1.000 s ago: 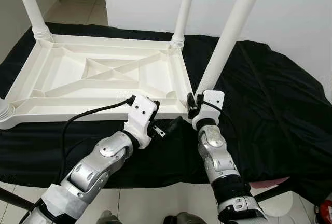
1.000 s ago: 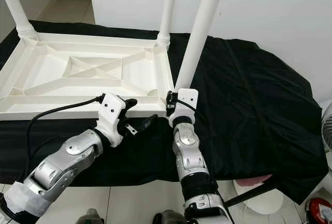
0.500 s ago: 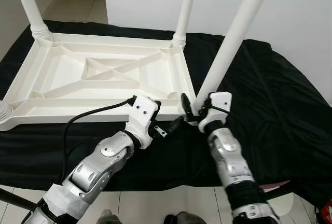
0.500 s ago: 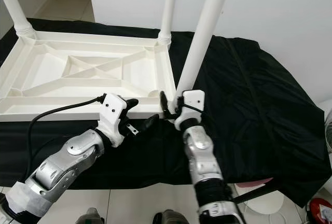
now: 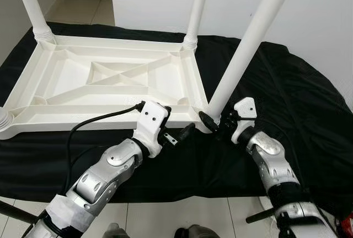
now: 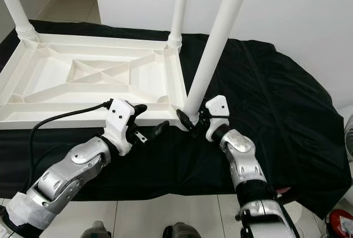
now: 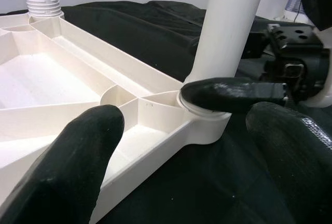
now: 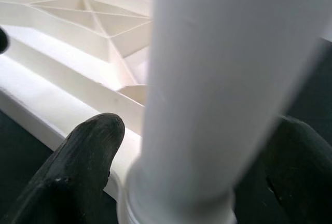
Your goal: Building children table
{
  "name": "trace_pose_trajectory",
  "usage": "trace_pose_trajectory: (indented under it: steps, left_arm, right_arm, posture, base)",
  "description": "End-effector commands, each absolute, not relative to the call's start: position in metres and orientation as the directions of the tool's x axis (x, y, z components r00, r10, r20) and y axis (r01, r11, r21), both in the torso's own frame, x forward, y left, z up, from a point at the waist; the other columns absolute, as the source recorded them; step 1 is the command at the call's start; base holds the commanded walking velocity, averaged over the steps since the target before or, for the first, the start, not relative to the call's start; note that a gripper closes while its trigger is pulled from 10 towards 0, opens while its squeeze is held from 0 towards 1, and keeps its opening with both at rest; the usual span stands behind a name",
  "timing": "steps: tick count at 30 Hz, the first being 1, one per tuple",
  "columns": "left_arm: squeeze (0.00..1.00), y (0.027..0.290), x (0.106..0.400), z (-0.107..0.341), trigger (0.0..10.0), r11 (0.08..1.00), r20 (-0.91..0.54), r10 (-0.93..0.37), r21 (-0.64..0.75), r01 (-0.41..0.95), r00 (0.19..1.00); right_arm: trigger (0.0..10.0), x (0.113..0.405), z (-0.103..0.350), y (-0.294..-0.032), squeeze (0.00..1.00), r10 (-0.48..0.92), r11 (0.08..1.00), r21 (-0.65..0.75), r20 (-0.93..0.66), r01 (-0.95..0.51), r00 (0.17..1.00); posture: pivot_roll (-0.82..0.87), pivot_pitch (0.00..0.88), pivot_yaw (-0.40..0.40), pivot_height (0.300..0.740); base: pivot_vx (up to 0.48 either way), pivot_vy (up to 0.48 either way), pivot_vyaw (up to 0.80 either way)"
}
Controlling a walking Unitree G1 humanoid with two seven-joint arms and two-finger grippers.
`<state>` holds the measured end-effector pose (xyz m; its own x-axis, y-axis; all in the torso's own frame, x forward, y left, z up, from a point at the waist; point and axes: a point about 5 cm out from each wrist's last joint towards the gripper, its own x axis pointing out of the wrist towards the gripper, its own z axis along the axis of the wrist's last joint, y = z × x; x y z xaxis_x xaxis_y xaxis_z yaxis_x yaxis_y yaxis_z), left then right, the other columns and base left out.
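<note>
Two grippers: at the near corner of the upturned table (image 5: 110, 78).
Right gripper (image 6: 194, 120): fingers open around the leg (image 5: 242, 50) base.
Left gripper (image 5: 179, 130): spread, hovering beside the rim.
Surface (image 5: 298, 117): black-draped.

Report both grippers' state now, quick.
Left gripper: open, holding nothing, beside the tabletop edge.
Right gripper: jaws around the base of the table leg, open, not gripping it.

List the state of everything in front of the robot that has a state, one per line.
Table top: upside down on the black cloth.
Near-right leg: standing in its corner socket, tilted.
Far legs: upright in their sockets.
Right hand: open around the near-right leg's base.
Left hand: open, empty, at the table's near rim.
</note>
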<state>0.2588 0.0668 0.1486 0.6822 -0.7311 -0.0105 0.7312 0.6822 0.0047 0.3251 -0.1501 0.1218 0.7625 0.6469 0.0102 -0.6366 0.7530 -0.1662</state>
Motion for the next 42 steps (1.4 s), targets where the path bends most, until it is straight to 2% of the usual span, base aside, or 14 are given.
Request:
trace_pose_trajectory:
  steps: [1,2,3,5,6,7,8,14,20,21,34,35,36,42]
  left_arm:
    - [0.0,0.06,0.252,0.149,10.0,0.502,-0.016,-0.864,0.014,0.865,0.502]
    - [0.0,0.06,0.253,0.15,10.0,0.505,-0.014,-0.863,0.014,0.863,0.505]
    - [0.0,0.06,0.253,0.15,10.0,0.507,-0.013,-0.862,0.015,0.862,0.507]
    - [0.0,0.06,0.253,0.15,10.0,0.508,-0.012,-0.861,0.016,0.861,0.508]
    - [0.0,0.06,0.253,0.15,10.0,0.509,-0.011,-0.861,0.016,0.861,0.509]
    - [0.0,0.06,0.253,0.151,10.0,0.51,-0.011,-0.86,0.016,0.86,0.51]
    - [0.0,0.06,0.253,0.15,10.0,0.51,-0.01,-0.86,0.016,0.86,0.51]
    - [0.0,0.06,0.251,0.15,10.0,0.509,-0.01,-0.86,0.015,0.86,0.51]
    - [0.0,0.059,0.25,0.149,10.0,0.506,-0.013,-0.862,0.009,0.863,0.506]
    - [0.0,0.058,0.25,0.148,10.0,0.504,-0.014,-0.864,0.008,0.864,0.504]
    - [0.0,0.056,0.245,0.146,10.0,0.486,-0.021,-0.874,-0.003,0.874,0.486]
    - [0.0,0.056,0.245,0.146,10.0,0.486,-0.021,-0.874,-0.003,0.874,0.485]
    - [0.0,0.056,0.245,0.145,10.0,0.486,-0.022,-0.874,-0.003,0.874,0.486]
    - [0.0,0.057,0.245,0.145,10.0,0.486,-0.024,-0.874,-0.002,0.874,0.486]
  right_arm:
    - [10.0,0.326,0.119,-0.151,0.0,0.664,0.737,-0.166,-0.004,-0.655,0.748]
    - [10.0,0.328,0.119,-0.148,0.0,0.682,0.72,-0.165,-0.014,-0.674,0.732]
    - [8.7,0.33,0.118,-0.145,0.0,0.694,0.707,-0.166,-0.025,-0.687,0.72]
    - [8.7,0.331,0.118,-0.144,0.0,0.701,0.699,-0.167,-0.032,-0.695,0.712]
    - [4.6,0.333,0.116,-0.142,0.0,0.712,0.687,-0.16,-0.044,-0.709,0.701]
    - [4.6,0.333,0.115,-0.142,0.0,0.718,0.681,-0.155,-0.051,-0.716,0.694]
    - [0.0,0.333,0.113,-0.141,0.0,0.727,0.671,-0.148,-0.061,-0.727,0.684]
    - [0.0,0.329,0.105,-0.141,0.0,0.75,0.651,-0.096,-0.079,-0.753,0.657]
    - [0.0,0.323,0.098,-0.149,0.0,0.709,0.699,-0.066,-0.066,-0.712,0.702]
    - [10.0,0.323,0.097,-0.149,0.0,0.695,0.714,-0.061,-0.069,-0.698,0.716]
    - [10.0,0.318,0.096,-0.137,0.0,0.429,0.903,0.023,-0.041,-0.428,0.903]
    - [10.0,0.317,0.096,-0.136,0.81,0.42,0.907,0.036,-0.039,-0.419,0.907]
    - [10.0,0.316,0.096,-0.136,1.0,0.381,0.924,0.039,-0.034,-0.379,0.924]
    - [10.0,0.306,0.107,-0.122,1.0,0.288,0.954,0.08,0.035,-0.29,0.957]
  posture:
    - [0.05,0.018,-0.079,0.74]
    - [0.05,0.018,-0.079,0.74]
    - [0.06,0.016,-0.08,0.74]
    - [0.06,0.016,-0.08,0.74]
    - [0.06,0.016,-0.08,0.74]
    - [0.06,0.016,-0.08,0.74]
    - [0.07,0.01,-0.082,0.74]
    - [0.07,0.008,-0.089,0.74]
    - [0.06,0.009,-0.09,0.74]
    - [0.06,0.012,-0.09,0.74]
    - [0.05,0.021,-0.093,0.74]
    - [0.05,0.021,-0.093,0.74]
    - [0.05,0.019,-0.095,0.74]
    - [0.06,0.017,-0.094,0.74]
  base:
    - [0.0,0.0,0.0]
    - [0.0,0.0,0.0]
    - [0.0,0.0,0.0]
    - [0.0,0.0,0.0]
    - [0.0,0.0,0.0]
    - [0.0,0.0,0.0]
    - [0.0,0.0,0.0]
    - [0.0,0.0,0.0]
    - [0.0,0.0,0.0]
    - [0.0,0.0,0.0]
    - [0.0,0.0,0.0]
    - [0.0,0.0,0.0]
    - [0.0,0.0,0.0]
    - [0.0,0.0,0.0]
